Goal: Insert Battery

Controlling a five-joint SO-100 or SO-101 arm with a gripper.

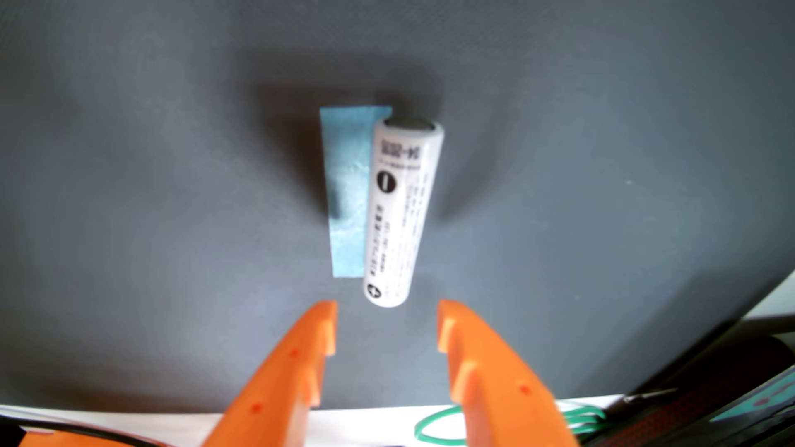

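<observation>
While spread wide, jaws hold nothing | battery (402,210) just beyond tips, untouched

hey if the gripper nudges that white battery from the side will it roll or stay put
The white battery lies on its side on the grey mat, so a sideways nudge would probably roll it. The blue tape strip alongside looks flat, so it likely won't stop it. Its smooth round casing may slip between the open jaws.

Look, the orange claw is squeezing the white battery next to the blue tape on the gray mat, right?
Not squeezing. In the wrist view the orange claw is open and the white battery lies just beyond its tips, untouched. It does lie beside the blue tape on the gray mat.
</observation>
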